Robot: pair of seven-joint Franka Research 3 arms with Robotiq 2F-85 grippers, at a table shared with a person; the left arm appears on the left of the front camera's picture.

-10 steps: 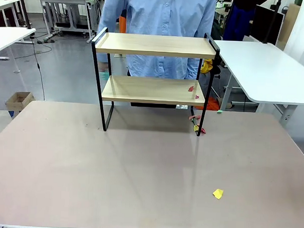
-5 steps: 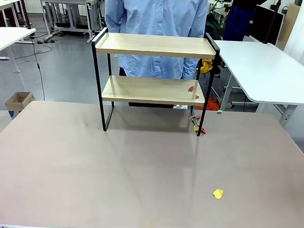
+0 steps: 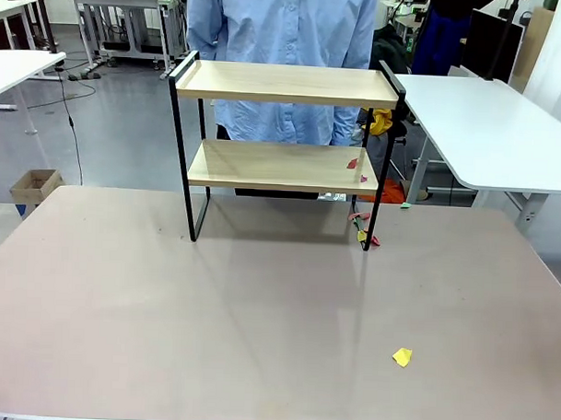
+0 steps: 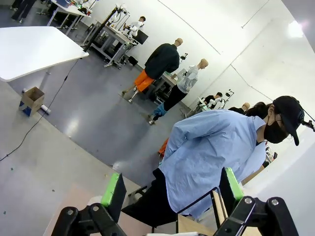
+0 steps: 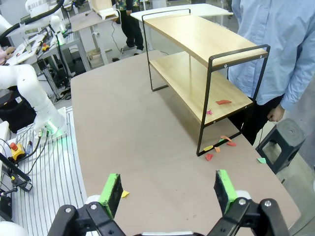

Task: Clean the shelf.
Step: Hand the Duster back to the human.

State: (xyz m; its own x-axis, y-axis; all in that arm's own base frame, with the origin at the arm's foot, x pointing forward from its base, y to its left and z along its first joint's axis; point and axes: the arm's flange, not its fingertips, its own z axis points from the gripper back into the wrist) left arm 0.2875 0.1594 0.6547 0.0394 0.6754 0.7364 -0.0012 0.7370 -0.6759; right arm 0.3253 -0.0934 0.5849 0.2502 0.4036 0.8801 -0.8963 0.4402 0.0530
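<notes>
The shelf [image 3: 283, 146] stands at the far edge of the surface [image 3: 166, 326], within reach of both arms. What look like paper scraps [image 3: 354, 163] litter its lower board. The left claw [image 4: 172, 189] and right claw [image 5: 168, 189] hang open, empty. The person [image 3: 282, 44] has straightened since before.

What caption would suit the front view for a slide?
Two-tier shelf on the table, red scraps on its lower board, a yellow scrap lying nearer.
</notes>
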